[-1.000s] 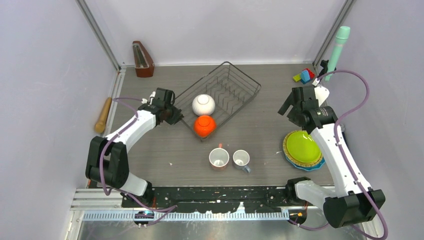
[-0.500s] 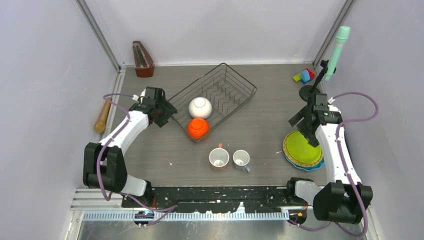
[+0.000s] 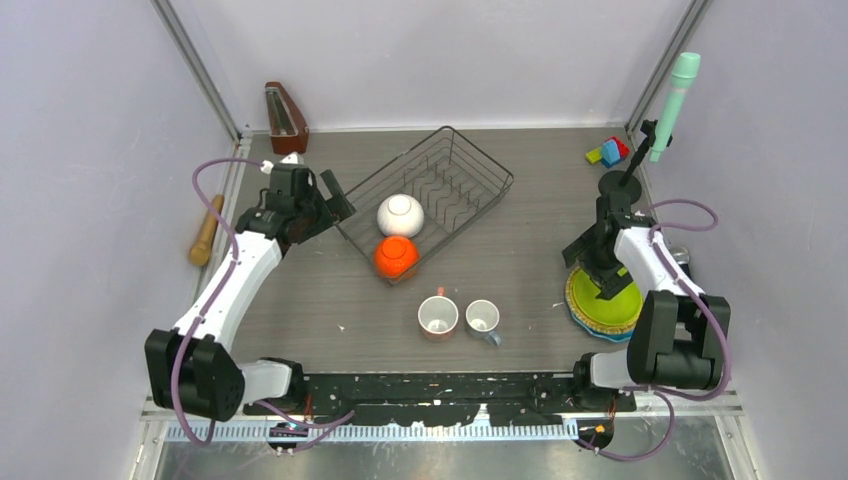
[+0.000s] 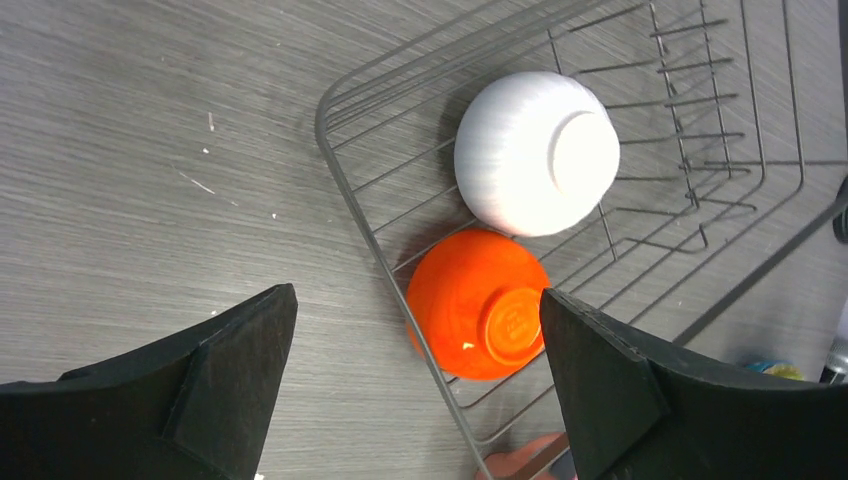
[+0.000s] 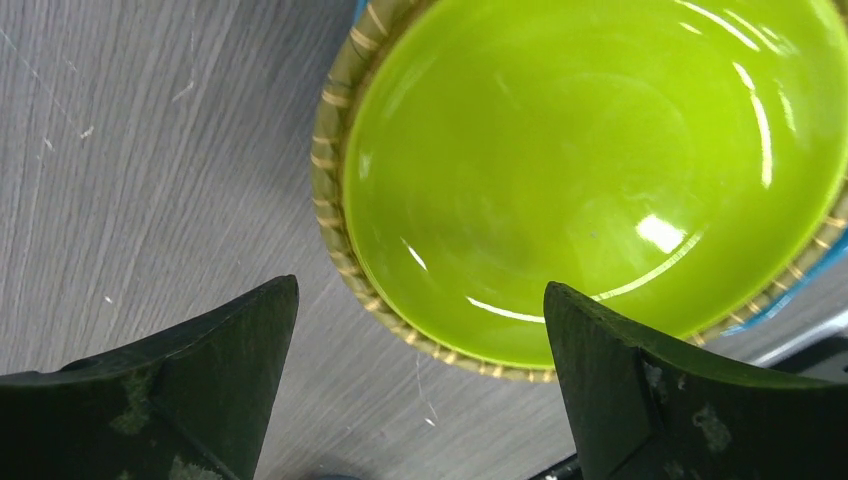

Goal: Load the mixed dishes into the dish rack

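Note:
The black wire dish rack lies diagonally mid-table. Inside it, upside down, sit the white bowl and the orange bowl, the orange one at the rack's near corner. My left gripper hovers open beside the rack's left corner, holding nothing. The pink mug and grey mug stand on the table in front. At the right, the lime-green plate tops the yellow plate and blue plate. My right gripper hangs open over the stack's left rim.
A wooden metronome stands at the back left and a wooden rolling pin lies by the left wall. Toy blocks and a teal cylinder on a black stand occupy the back right corner.
My left gripper dragged the rack slightly left, then opened, let go and drew back. My right arm came down from above onto the plate stack's left edge, staying open.

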`<state>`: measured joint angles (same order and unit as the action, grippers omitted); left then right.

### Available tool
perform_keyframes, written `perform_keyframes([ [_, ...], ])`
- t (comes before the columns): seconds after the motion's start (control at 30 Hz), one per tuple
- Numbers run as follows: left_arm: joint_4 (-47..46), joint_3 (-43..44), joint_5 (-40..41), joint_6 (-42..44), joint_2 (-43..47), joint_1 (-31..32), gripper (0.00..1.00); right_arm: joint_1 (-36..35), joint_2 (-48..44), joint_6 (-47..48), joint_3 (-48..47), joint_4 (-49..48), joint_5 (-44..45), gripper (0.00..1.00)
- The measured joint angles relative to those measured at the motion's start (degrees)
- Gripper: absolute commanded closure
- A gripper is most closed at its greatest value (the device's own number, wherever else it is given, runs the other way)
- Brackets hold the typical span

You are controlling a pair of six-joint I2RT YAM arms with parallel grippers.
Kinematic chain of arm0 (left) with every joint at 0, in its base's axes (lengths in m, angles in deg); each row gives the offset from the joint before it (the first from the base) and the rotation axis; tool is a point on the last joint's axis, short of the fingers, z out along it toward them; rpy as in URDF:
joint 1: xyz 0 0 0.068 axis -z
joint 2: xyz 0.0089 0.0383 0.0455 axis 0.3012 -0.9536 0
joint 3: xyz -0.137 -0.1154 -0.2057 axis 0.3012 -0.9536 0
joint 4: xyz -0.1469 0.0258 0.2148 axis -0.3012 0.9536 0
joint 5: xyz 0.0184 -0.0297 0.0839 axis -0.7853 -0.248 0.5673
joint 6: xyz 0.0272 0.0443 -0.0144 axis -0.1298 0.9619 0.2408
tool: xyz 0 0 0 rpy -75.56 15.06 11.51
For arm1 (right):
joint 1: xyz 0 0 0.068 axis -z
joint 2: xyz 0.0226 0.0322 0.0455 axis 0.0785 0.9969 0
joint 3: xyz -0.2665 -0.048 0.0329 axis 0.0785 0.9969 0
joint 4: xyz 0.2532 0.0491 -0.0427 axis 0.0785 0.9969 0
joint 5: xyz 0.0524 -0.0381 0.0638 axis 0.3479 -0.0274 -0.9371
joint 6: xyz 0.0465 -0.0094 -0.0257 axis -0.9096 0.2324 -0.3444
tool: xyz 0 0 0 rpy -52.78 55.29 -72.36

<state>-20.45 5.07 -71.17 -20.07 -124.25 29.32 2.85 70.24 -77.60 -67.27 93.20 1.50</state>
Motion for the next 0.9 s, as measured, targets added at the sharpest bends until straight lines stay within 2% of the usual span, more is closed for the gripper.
perform_keyframes([
  [0.13, 1.29, 0.09, -1.92, 3.37, 2.97, 0.0, 0.05, 0.0, 4.55, -0.31, 0.15, -4.04, -0.92, 0.02],
  [0.2, 2.29, 0.37, -2.86, 4.79, 3.39, 0.0, 0.06, 0.0, 6.97, -0.42, -0.02, -5.09, -0.68, 0.09],
  [0.27, 2.93, 0.48, -3.48, 5.81, 3.41, -0.02, 0.06, 0.0, 7.37, -0.39, -0.2, -5.29, -0.13, 0.2],
  [0.33, 3.63, 0.5, -3.98, 6.58, 3.41, -0.02, 0.06, 0.0, 7.37, -0.39, 0.0, -5.46, -0.02, 0.35],
  [0.43, 4.31, 0.52, -4.48, 7.41, 3.39, 0.0, 0.06, 0.33, 7.04, -0.63, 0.37, -6.49, -0.59, 0.48],
  [0.47, 4.48, 0.59, -4.5, 7.58, 3.39, 0.0, 0.06, 0.31, 6.88, -0.63, 0.5, -7.08, -0.9, 0.59],
  [0.5, 4.68, 0.72, -4.5, 7.74, 3.37, 0.0, 0.07, 0.31, 6.71, -0.81, 0.7, -7.89, -1.55, 0.63],
  [0.53, 4.81, 0.83, -4.5, 7.82, 3.34, 0.0, 0.07, 0.17, 6.56, -1.03, 1.03, -8.96, -2.08, 0.72],
  [0.67, 4.94, 1.03, -4.5, 7.87, 3.23, 0.0, 0.07, -0.61, 5.27, -1.18, 1.51, -11.34, -2.51, 0.89],
  [0.9, 4.81, 1.05, -5.35, 7.65, 2.93, 0.15, 0.08, -4.9, 4.72, -2.56, 1.68, -14.51, -3.65, 0.91],
])
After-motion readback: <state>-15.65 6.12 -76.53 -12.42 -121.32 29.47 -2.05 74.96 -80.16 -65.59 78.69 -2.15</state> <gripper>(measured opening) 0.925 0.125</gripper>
